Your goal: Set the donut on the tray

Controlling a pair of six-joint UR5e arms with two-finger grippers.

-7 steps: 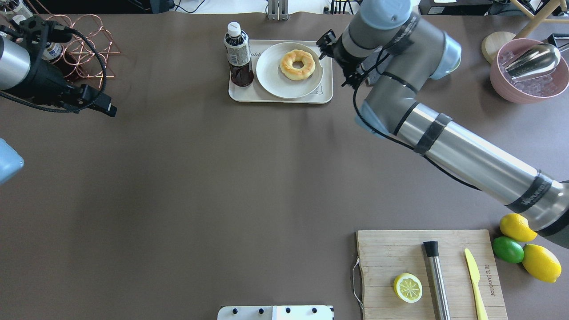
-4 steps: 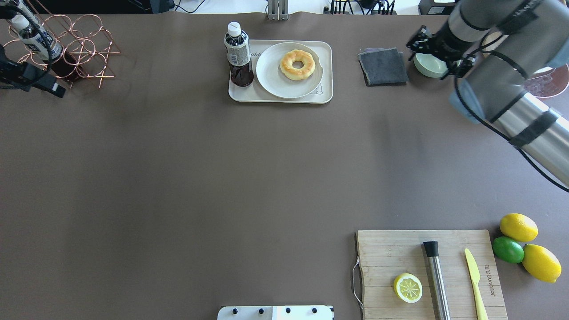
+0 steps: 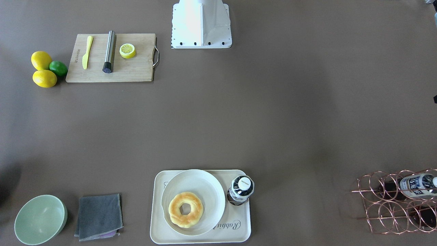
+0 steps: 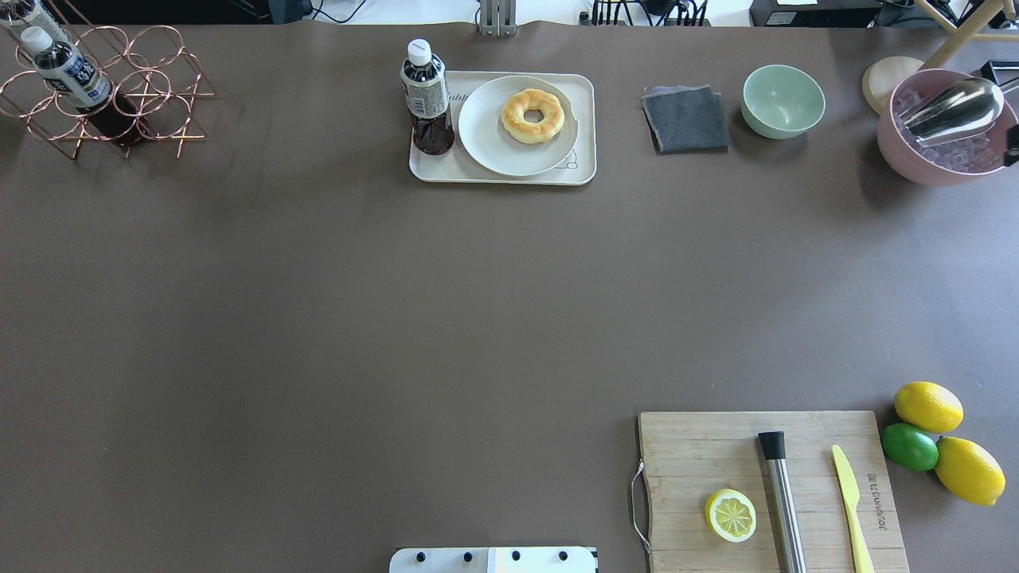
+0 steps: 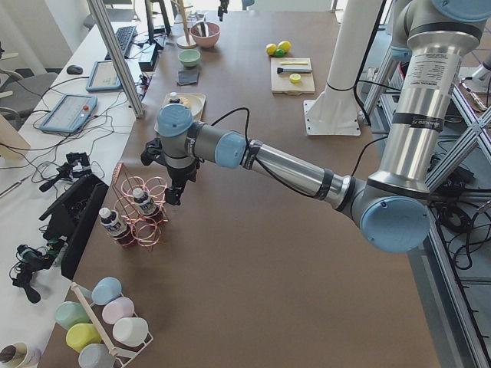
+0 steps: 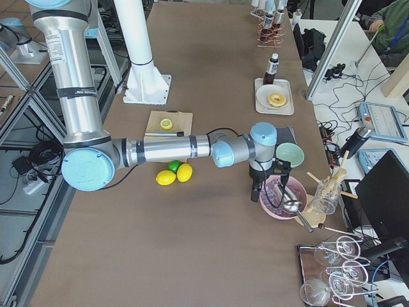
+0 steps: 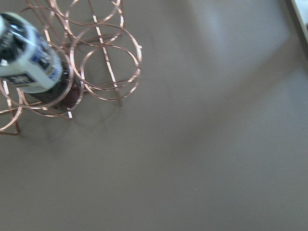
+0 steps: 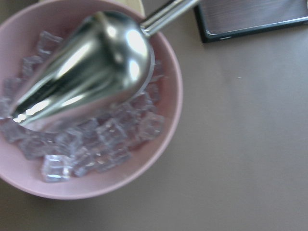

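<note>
A golden-yellow ring donut with a pale glazed top (image 4: 532, 116) lies on a round white plate (image 4: 489, 139). The plate sits on the cream rectangular plastic tray (image 4: 462, 173) at the middle of the desk's far edge. A dark drink bottle with a white cap (image 4: 426, 95) stands upright on the same tray, touching or just beside the plate, on the side toward my left arm. The donut lies flat, hole upward, near the plate's far rim, with nothing touching it. The plate keeps it off the bare tray, and I judge that this counts as placed, so the task looks finished.

My left gripper (image 5: 174, 195) hangs near the desk's far left corner, just beside a copper wire bottle rack (image 4: 119, 107). My right gripper (image 6: 255, 192) hangs near the far right corner, by a pink bowl of ice cubes (image 4: 896, 159) holding a steel scoop (image 4: 955, 111). (Only the side cameras show much of either gripper, so I cannot tell how far each is open, but neither holds anything.) Both are well apart from the tray, which I read as parked clear of it.
</note>
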